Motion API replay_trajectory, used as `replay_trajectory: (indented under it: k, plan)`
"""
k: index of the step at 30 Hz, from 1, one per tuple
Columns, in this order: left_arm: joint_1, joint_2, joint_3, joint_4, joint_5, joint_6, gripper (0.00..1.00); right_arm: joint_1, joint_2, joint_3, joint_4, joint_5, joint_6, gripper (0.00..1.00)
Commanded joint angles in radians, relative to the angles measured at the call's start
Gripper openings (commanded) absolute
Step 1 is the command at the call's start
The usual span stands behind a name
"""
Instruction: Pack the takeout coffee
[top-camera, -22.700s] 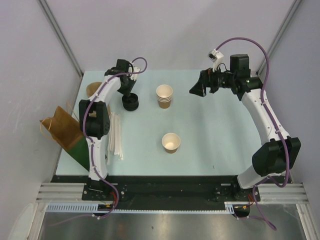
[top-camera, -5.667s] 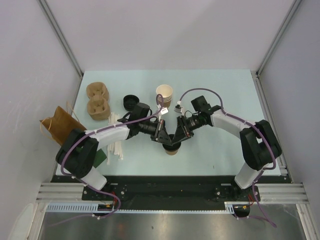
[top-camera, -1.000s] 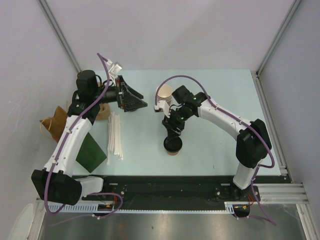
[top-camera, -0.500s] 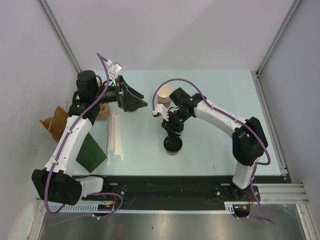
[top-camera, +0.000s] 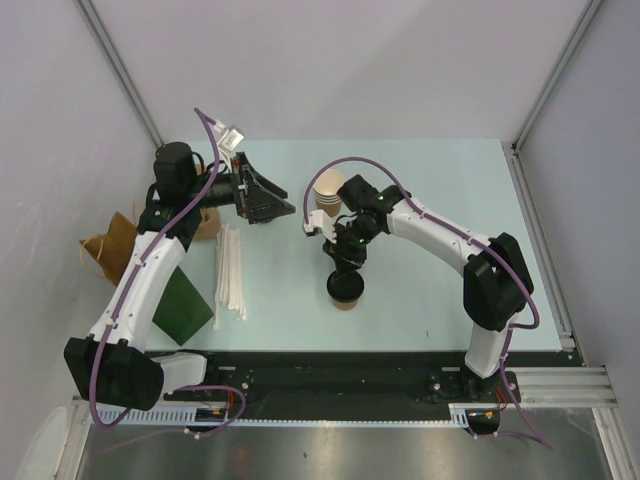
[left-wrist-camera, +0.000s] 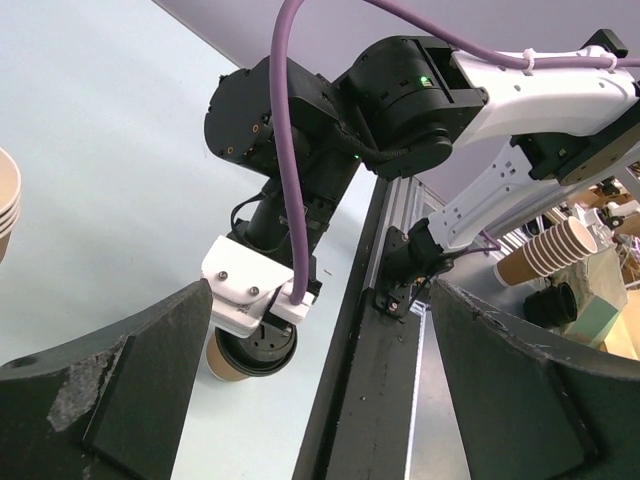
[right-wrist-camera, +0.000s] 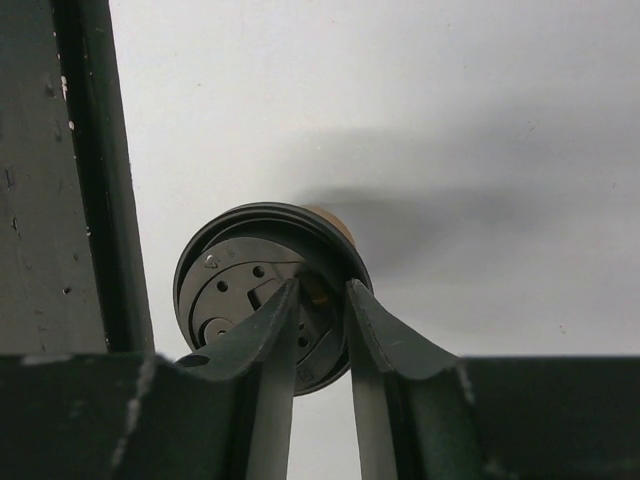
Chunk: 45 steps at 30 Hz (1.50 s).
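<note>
Two tools: right tool (right-wrist-camera: 318, 300) nearly pressed together atop takeout coffee (top-camera: 346, 293); left tool (top-camera: 278, 208) spread, well apart, open table (top-camera: 300, 265) between.

Nested tan cups (top-camera: 325, 190), white straws (top-camera: 230, 272), green bag (top-camera: 183, 305) on pale table (top-camera: 450, 200).

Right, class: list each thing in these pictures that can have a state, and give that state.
Coffee cup: upright, lid on.
Stack of cups: nested, upright, no lid.
Green bag: standing upright, open.
Left gripper: fingers wide open, holding nothing.
Right gripper: fingers nearly closed, tips over the cup's lid.
</note>
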Motion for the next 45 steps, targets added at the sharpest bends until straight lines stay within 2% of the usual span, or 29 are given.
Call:
replay_trajectory:
  k: [1,5,7,12,19,25,29,33,40,45]
  plan:
    - [0.012,-0.017,-0.001,0.039,0.007,-0.01,0.96,0.002,0.001,0.034,-0.021,0.007,-0.038,0.26]
    - [0.017,-0.014,-0.005,0.035,0.012,-0.007,0.95,0.002,-0.016,0.032,-0.021,0.011,-0.028,0.12]
    - [0.017,-0.012,0.0,0.033,0.012,-0.007,0.95,0.002,-0.027,0.031,-0.024,0.009,-0.026,0.11]
    - [0.019,-0.009,0.003,0.038,0.01,-0.012,0.95,-0.001,-0.05,0.031,-0.023,0.01,-0.015,0.0]
    - [0.02,-0.014,0.002,0.038,0.01,-0.01,0.95,-0.024,-0.107,0.031,-0.007,-0.005,0.032,0.0]
    - [0.02,-0.011,0.003,0.039,0.01,-0.012,0.95,-0.096,-0.125,0.035,-0.03,-0.045,0.067,0.0]
    - [0.02,-0.009,0.006,0.036,0.013,-0.009,0.95,-0.191,-0.142,0.037,-0.052,-0.052,0.109,0.0]
    - [0.02,-0.008,0.009,0.025,0.004,0.013,0.95,-0.37,-0.154,0.044,-0.085,-0.055,0.166,0.0]
    - [0.02,-0.002,0.023,-0.016,-0.017,0.056,0.96,-0.629,-0.174,0.035,-0.159,-0.026,0.143,0.0]
    - [0.02,-0.006,0.02,-0.03,-0.017,0.074,0.96,-0.685,-0.209,-0.006,-0.208,-0.06,0.143,0.0]
